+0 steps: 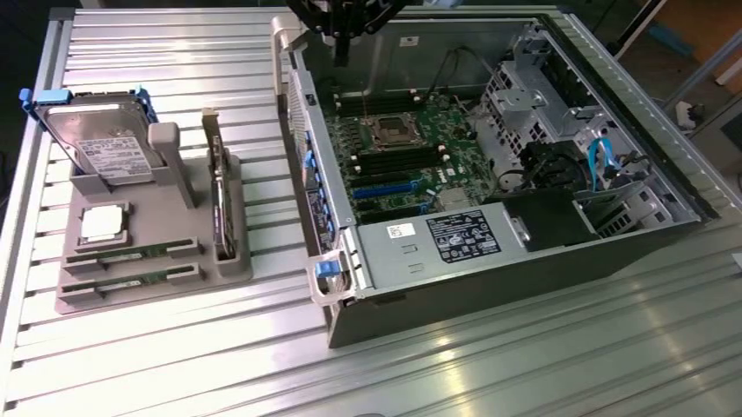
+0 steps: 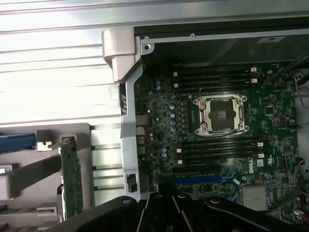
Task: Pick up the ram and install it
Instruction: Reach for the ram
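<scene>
2 ram sticks [image 1: 130, 254] are being seen standing on edge in the front slots of the grey holder [image 1: 69, 300], on the exterior view's left, well apart from the gripper [image 1: 342, 59]. Its fingers are being pressed together, narrow, as it is being held above the far side of the open computer case [image 1: 487, 295], over the motherboard [image 2: 159, 111]. The hard drive [image 1: 99, 148] and expansion card [image 1: 218, 204] are being carried upright by the same holder.

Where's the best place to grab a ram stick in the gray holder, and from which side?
Grip the ram by the middle of its long top edge, coming straight down. It seems to sit on edge in the gray holder, whose blocks cover both ends, leaving the thin middle span free.
</scene>
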Controlling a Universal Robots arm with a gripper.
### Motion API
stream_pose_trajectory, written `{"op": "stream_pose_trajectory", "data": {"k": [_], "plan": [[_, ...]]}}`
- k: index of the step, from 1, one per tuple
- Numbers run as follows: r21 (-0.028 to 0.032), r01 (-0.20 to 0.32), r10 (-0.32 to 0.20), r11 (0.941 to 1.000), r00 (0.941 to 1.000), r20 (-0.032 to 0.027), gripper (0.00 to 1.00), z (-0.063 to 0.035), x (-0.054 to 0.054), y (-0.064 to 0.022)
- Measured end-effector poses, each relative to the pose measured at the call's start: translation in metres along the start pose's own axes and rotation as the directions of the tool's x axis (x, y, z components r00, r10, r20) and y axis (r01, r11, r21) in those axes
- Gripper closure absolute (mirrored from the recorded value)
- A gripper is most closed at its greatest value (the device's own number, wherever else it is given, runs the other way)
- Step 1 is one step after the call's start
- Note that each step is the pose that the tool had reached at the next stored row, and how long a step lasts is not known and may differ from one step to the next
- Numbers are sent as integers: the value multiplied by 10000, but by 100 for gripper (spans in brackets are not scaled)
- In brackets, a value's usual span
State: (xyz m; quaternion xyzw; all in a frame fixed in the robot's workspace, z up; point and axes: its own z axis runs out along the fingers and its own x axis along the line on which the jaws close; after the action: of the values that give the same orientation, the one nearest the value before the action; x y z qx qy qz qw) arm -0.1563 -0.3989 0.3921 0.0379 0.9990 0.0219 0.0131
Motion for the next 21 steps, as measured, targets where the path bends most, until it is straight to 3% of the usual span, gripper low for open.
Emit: {"op": "stream_pose_trajectory", "data": {"k": [21], "plan": [[1, 0, 0, 10000, 10000, -1, 89, -14, 524, -39]]}}
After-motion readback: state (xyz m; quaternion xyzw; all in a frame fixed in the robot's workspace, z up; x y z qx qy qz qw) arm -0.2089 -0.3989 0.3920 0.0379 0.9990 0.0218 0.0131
